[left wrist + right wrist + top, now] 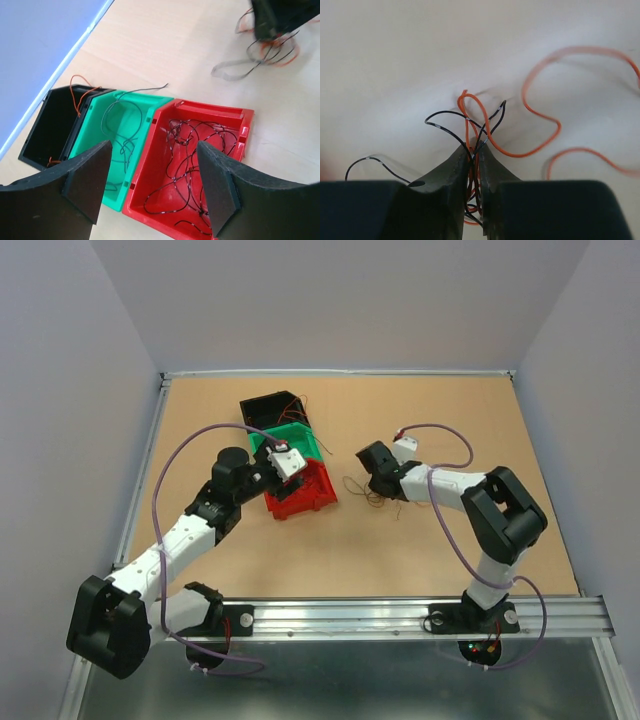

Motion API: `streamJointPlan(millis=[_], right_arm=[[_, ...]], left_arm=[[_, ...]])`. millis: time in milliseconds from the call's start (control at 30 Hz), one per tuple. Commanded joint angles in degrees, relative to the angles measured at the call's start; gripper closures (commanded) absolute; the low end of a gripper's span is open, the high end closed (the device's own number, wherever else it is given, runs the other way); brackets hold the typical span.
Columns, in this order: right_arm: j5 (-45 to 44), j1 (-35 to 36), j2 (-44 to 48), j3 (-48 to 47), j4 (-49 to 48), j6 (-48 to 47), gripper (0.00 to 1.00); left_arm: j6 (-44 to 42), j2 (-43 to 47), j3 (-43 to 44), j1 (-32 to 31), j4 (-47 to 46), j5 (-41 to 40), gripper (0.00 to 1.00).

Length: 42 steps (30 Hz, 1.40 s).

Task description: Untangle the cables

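1. Pinching a bundle of the cables (471, 131), the right hand (475, 152) has its fingers drawn almost together at the lower centre of the right wrist view, with orange and black strands passing between them.
2. More orange loops trail toward the right edge of that frame, and one black strand curls off to the lower left.
3. From above, this loose tangle lies right of centre on the desk (450, 410), at the right hand and well apart from the bins.
4. The left hand (152, 170) stands wide open with nothing between its fingers, hovering above the bins at the bottom of its own view.
5. The red bin (210, 112) holds many black strands.
6. The green bin (145, 97), touching it on the left, holds a few dark ones, one end poking over its upper rim.
7. The black bin (45, 130), at the left of the frame, carries orange strands draped over its wall.
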<state>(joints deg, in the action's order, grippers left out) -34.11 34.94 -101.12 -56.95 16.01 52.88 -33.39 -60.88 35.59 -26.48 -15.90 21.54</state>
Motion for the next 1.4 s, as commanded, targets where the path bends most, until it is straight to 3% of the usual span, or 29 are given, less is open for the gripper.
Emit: streamJointPlan(millis=[0, 67, 133, 267, 567, 767, 1033, 1367], right_arm=[[3.79, 7.06, 1.96, -3.35, -3.95, -7.60, 0.82], [4.13, 10.05, 7.67, -0.11, -9.40, -12.71, 0.82], [6.15, 10.24, 13.46, 2.18, -13.00, -14.11, 0.94], [8.88, 10.33, 20.43, 6.75, -15.48, -16.14, 0.99], [12.04, 10.24, 27.64, 8.87, -17.85, -17.55, 0.99], [11.44, 10.33, 30.98, 9.75, -18.56, -18.25, 0.99], [4.84, 10.33, 27.13, 10.11, -18.03, -15.98, 0.97], [-2.69, 10.24, 15.52, 6.15, -13.56, -12.02, 0.93]], left_arm=[[-2.47, 0.85, -1.05, 0.11, -3.17, 6.31, 0.19], [-3.18, 0.77, -1.14, 0.11, -2.64, 8.24, 0.18], [-3.53, 0.94, -1.40, 0.11, -2.47, 9.13, 0.18], [-5.10, 2.26, -2.81, -1.03, -2.38, 11.77, 0.18], [-8.53, 3.75, -5.79, -6.30, -2.82, 12.30, 0.18], [-9.42, 1.74, -6.68, -12.44, -4.66, 6.86, 0.18], [-10.03, -6.08, -5.10, -15.27, -5.72, 0.09, 0.19], [-9.77, -10.13, -4.39, -15.79, -6.95, -5.62, 0.32]])
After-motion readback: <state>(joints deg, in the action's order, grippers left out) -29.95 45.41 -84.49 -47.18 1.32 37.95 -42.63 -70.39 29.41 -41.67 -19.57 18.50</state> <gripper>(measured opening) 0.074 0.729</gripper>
